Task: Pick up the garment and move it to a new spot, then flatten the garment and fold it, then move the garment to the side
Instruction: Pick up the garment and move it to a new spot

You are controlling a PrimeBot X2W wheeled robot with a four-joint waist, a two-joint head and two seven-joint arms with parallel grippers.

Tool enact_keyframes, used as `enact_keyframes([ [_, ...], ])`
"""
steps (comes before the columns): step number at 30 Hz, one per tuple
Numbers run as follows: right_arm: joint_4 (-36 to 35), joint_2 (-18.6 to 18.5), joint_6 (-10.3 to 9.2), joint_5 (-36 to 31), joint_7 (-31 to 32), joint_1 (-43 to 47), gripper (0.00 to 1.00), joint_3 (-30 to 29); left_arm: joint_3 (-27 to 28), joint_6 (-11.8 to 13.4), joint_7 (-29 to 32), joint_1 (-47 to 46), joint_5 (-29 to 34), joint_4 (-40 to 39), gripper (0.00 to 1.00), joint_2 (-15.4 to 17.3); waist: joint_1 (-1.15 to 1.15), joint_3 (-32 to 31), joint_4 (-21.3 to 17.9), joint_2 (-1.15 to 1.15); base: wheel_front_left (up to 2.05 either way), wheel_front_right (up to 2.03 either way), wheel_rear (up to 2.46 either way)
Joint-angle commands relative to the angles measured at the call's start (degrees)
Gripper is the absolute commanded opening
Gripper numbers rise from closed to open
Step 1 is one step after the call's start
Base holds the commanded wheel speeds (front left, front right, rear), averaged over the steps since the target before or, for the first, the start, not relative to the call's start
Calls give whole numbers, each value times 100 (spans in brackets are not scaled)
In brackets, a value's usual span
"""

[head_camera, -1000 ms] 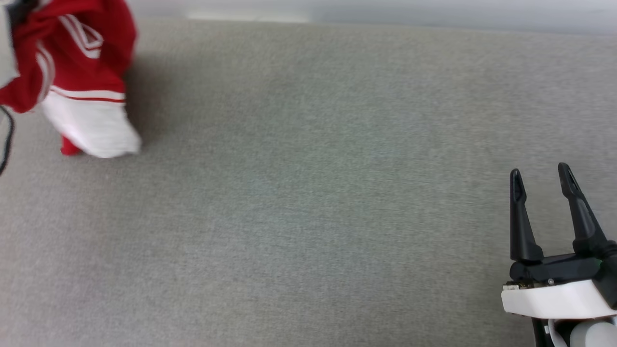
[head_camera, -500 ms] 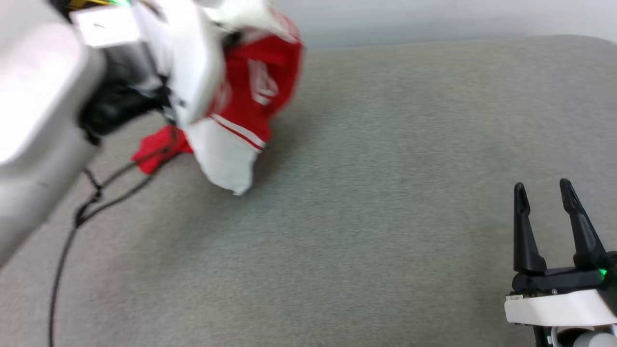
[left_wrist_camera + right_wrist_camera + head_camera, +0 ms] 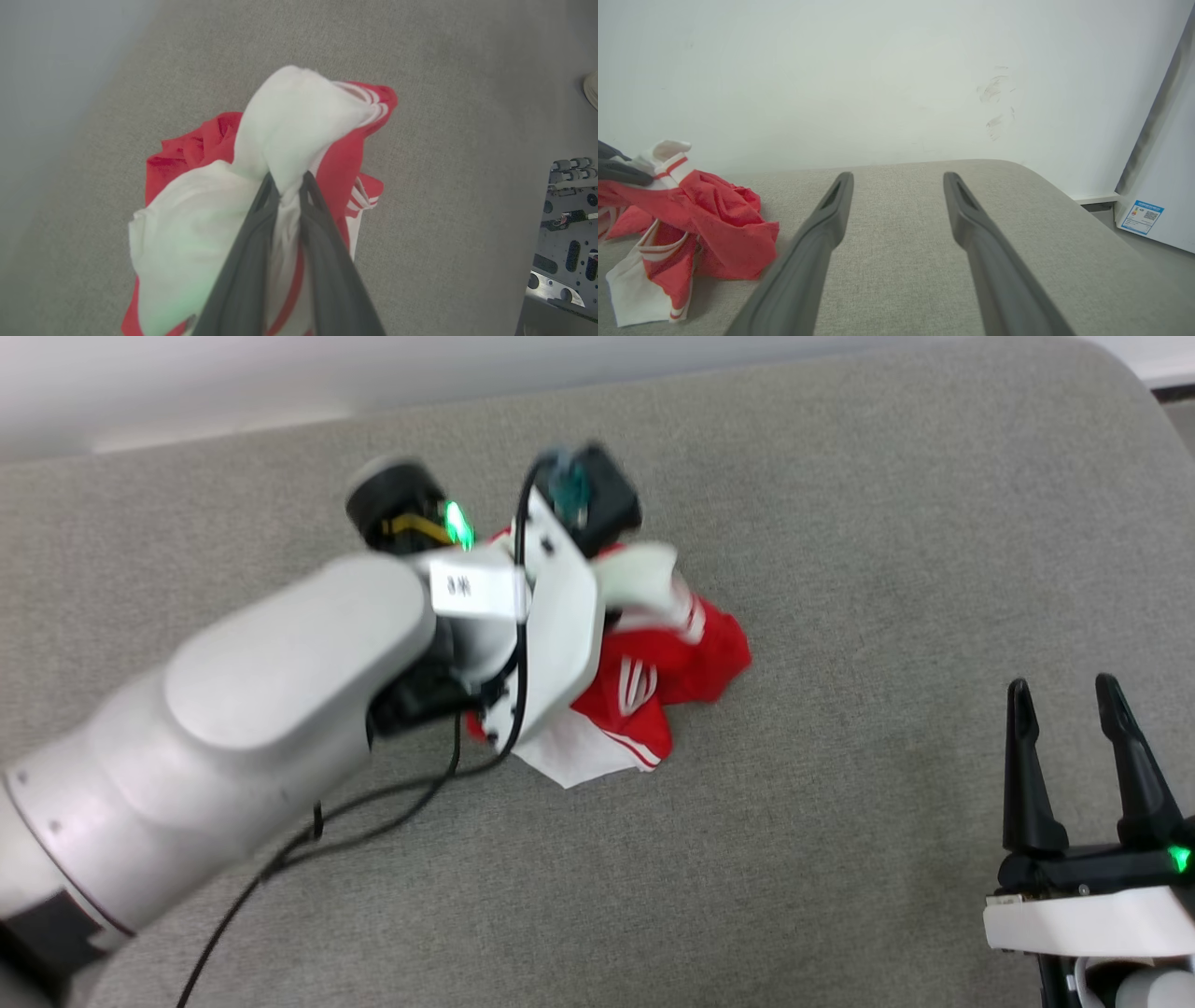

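Head view: left arm point(image 3: 280, 691) reaches over the crumpled garment point(image 3: 691, 663) at the middle of the grey bench point(image 3: 840, 859); right hand point(image 3: 1062, 689) released, well apart at lower right. Left wrist view: left hand point(image 3: 287, 182) clenched on the garment's white sleeve point(image 3: 289, 121). Right wrist view: the garment's lower folds rest on the bench, left of the spread fingers point(image 3: 822, 233).

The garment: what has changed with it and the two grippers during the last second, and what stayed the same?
The left gripper, shut on a white part of the garment, has carried it from the head view's far left toward the middle, nearer the right gripper; the camera also shifted. Its lower folds now lie bunched on the grey surface. Unchanged: that grip, and the right gripper open and empty.
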Motion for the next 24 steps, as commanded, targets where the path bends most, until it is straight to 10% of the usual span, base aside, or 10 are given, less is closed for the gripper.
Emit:
enact_keyframes([
  [1, 0, 17, -2, 14, -10, -104, 100, 16, -75, 1, -9, 268, 12, 95, 0, -24, 0, 111, -39, 0, 0, 0, 0],
  [10, 41, 17, -2, -8, -10, -185, 100, 1, -131, 0, 98, 1222, 262, 389, 0, -184, 0, 247, -53, 0, 0, 0, 0],
  [11, 49, 17, -2, -15, -10, -184, 100, -9, -133, 0, 15, 1242, 330, 420, 100, -199, 0, 237, -39, 0, 0, 0, 0],
  [24, 122, 15, -2, -186, -10, 237, 100, -107, 460, 315, -3211, 1192, 915, 702, 100, -191, 0, -671, 408, 0, 0, 0, 0],
])
